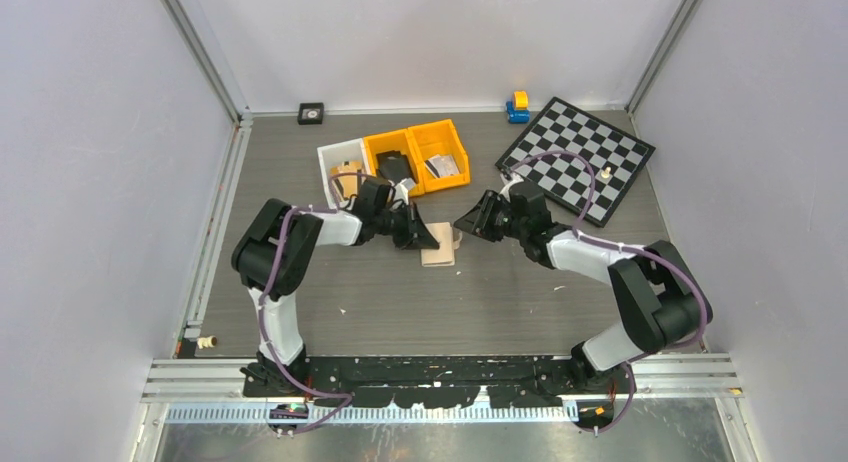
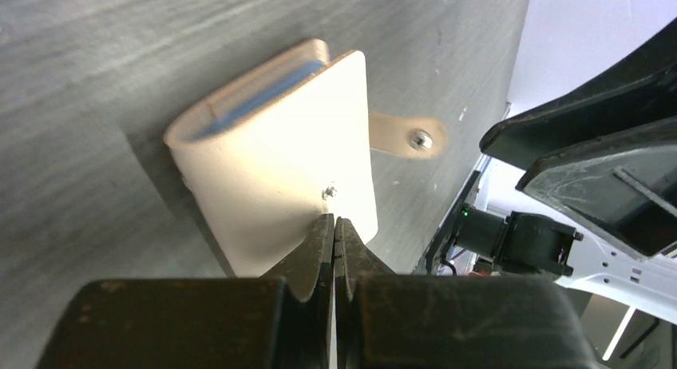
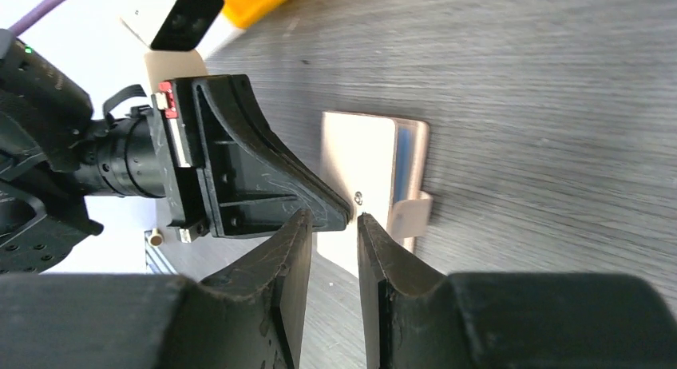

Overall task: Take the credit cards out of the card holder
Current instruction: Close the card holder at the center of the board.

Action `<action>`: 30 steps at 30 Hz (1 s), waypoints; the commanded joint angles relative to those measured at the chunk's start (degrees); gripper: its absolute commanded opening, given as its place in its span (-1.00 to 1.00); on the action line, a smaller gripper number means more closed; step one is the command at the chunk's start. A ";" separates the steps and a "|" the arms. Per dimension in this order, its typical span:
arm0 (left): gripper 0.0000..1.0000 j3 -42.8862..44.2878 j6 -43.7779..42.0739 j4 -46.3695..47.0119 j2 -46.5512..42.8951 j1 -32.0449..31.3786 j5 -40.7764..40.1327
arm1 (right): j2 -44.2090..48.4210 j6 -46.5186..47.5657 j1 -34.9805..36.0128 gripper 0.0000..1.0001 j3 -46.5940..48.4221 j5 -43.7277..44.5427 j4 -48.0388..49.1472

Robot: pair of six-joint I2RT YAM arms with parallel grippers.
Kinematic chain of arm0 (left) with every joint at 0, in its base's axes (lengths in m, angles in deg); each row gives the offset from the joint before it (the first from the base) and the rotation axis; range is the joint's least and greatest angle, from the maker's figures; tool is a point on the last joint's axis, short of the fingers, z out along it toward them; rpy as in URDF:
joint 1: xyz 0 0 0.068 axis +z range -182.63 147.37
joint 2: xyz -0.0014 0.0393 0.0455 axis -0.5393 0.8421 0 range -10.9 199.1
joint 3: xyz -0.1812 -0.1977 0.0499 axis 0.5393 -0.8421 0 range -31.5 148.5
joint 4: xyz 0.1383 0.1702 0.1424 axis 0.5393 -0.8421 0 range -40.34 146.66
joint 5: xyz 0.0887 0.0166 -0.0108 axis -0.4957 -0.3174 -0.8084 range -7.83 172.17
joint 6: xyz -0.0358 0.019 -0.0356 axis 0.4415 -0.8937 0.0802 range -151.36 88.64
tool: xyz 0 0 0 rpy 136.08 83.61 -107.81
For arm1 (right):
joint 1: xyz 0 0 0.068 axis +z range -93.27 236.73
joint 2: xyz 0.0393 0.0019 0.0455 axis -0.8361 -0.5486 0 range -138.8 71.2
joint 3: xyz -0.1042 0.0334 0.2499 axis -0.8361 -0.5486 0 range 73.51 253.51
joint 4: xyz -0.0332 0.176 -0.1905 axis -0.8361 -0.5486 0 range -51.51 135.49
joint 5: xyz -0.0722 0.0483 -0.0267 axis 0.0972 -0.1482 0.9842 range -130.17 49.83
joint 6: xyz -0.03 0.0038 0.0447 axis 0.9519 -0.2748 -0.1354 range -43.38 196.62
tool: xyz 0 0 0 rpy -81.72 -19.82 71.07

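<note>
Mid-table, centre of the top view: the tan card holder (image 1: 438, 249) lies on the grey table (image 1: 500, 292), between my two arms.
Card holder: its top cover stands lifted at an angle, and the fold faces the left side of the left wrist view.
Card: I see one blue edge (image 2: 263, 97) showing in the gap under the cover; the rest of it is hidden inside.
Strap: a small tan tab with a metal snap (image 2: 405, 136) sticks out past the holder's far side and lies flat on the table.
Left pincer (image 2: 334, 220): fingers pressed together, tips at the cover's edge right beside a metal stud; I cannot tell whether they pinch the cover.
Right pincer (image 3: 331, 217): a narrow gap between the fingers, nothing in it, tips just beside the holder and facing the left pincer's tip.
Upper centre of the top view: two yellow bins (image 1: 415, 152) and a white bin (image 1: 338, 160) sit side by side behind the holder.
Upper right: a chessboard (image 1: 578, 157) rests well apart from the holder.
</note>
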 commanded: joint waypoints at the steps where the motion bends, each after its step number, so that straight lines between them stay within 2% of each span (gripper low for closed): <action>1: -1.00 -1.60 -3.09 0.02 -8.39 0.07 -0.38 | 5.78 2.46 1.27 -0.33 -0.18 -0.27 1.95; 7: -1.00 -1.22 -1.59 -0.75 -5.91 1.11 -0.20 | 6.43 3.08 1.81 -0.37 -0.69 0.64 2.52; 11: -1.00 2.24 -2.89 -8.07 0.48 1.56 -1.77 | 5.56 3.05 1.80 -0.44 -0.54 1.20 2.43; 14: -1.00 3.64 -2.81 -9.16 3.31 1.56 -1.34 | 5.37 3.28 1.77 -0.44 -0.32 1.74 2.06; 17: -1.00 2.39 -2.93 -7.62 1.02 1.56 -1.89 | 6.60 4.18 1.81 -0.33 -0.78 3.18 1.67; 22: -0.98 -1.49 -5.97 -6.16 -8.19 1.56 -6.83 | 10.14 7.05 1.80 -0.16 -1.99 6.34 1.55; 27: -0.73 -5.90 -8.69 -3.47 -18.08 1.56 -11.97 | 14.65 8.84 1.78 -0.01 -3.71 8.71 2.26; 30: -0.57 -8.80 -10.43 -1.54 -23.90 1.56 -14.48 | 17.62 8.47 1.79 0.43 -5.65 8.63 5.95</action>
